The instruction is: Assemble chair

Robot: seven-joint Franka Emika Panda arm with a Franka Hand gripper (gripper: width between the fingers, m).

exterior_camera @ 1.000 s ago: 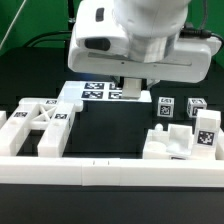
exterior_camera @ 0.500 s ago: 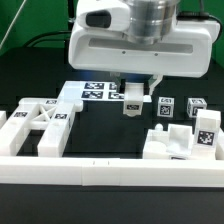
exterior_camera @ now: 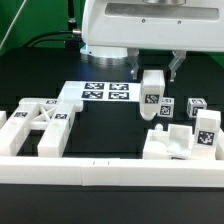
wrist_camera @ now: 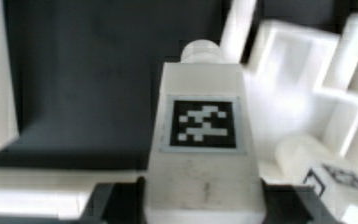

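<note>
Exterior view: the gripper (exterior_camera: 156, 74) hangs over the black table (exterior_camera: 100, 135), nearer its back edge and toward the exterior view's right. Its jaws are partly closed and clamped on the upper end of a white chair post (exterior_camera: 153, 97). The post hangs upright, long axis vertical, with its tagged face toward the camera and its lower end clear of the table. Beside it, toward the exterior view's left, the marker board (exterior_camera: 100, 92) lies flat. The blocky chair part (exterior_camera: 172, 146) sits near the front right corner of the table, below the post, in front of it and a little toward the exterior view's right. Two small tagged pieces (exterior_camera: 167, 107) stand between that part and the back edge, close to the hanging post. The cross-braced chair frame (exterior_camera: 36, 122) rests well apart at the front left, just behind the border rail (exterior_camera: 110, 172) along the front edge. In the wrist view the post (wrist_camera: 201, 120) runs straight away from the gripper (wrist_camera: 190, 196), in line with the fingers, its tag square to the lens. White shapes beyond it are blurred. My judgement is that the coming move depends on keeping the post upright while it travels forward and down toward the blocky part, clear of the small pieces.
</note>
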